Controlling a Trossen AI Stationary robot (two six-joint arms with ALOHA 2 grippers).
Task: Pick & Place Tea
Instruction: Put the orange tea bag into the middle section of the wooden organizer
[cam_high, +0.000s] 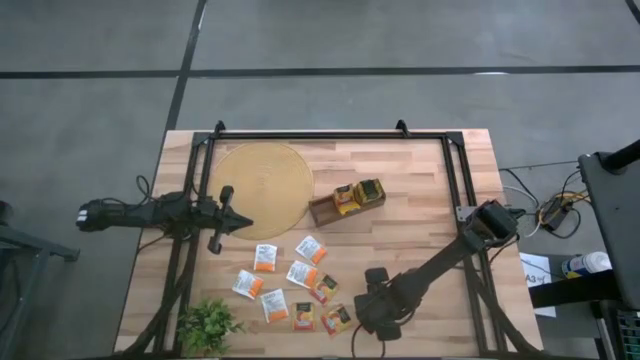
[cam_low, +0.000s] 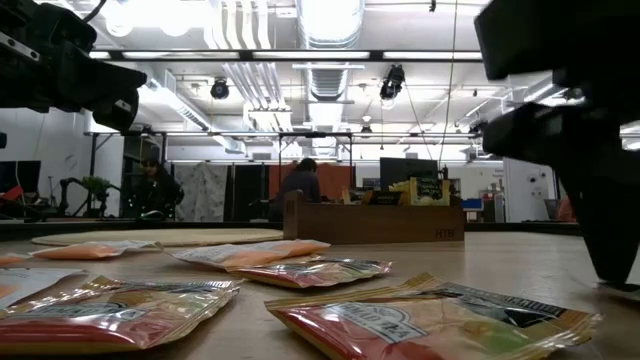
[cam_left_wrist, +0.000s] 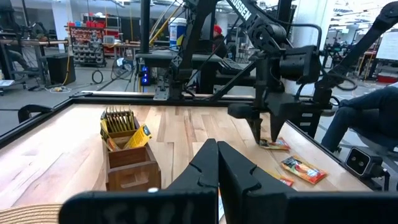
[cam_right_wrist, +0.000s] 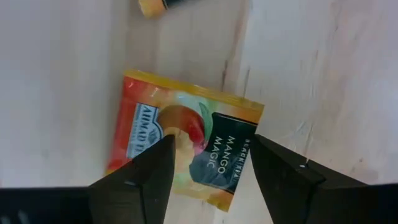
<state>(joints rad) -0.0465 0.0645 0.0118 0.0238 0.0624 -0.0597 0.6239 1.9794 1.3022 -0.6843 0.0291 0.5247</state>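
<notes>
The right gripper (cam_right_wrist: 208, 165) hangs low over the near edge of the table (cam_high: 420, 235), its two dark fingers (cam_right_wrist: 140, 180) spread apart and pointing down over an orange-and-dark sachet (cam_right_wrist: 183, 149) printed "Mango Magic". The sachet lies flat on the wood between the finger tips, and nothing is clamped. Seen from above, this gripper (cam_high: 372, 305) sits just beside the sachet (cam_high: 337, 319) that lies farthest toward the right arm's side of the loose group.

Taking the wooden tray (cam_high: 345, 205) as the mark, that group of tea sachets (cam_high: 290, 285) is scattered on the near side of it, toward the front edge of the table, some white with an orange patch and some orange-red. More sachets stand upright inside the tray (cam_left_wrist: 124, 121), yellow and dark green, packed at its right-hand end in the overhead view. A round woven mat (cam_high: 262, 187) lies just beside the tray on the left arm's side. A small leafy plant (cam_high: 208, 325) stands at the near corner, well apart from the tray, beyond the loose sachets.

The left gripper (cam_high: 240, 223) waits with its fingers pressed together, empty, at the near rim of the mat, well to the left of the tray.
</notes>
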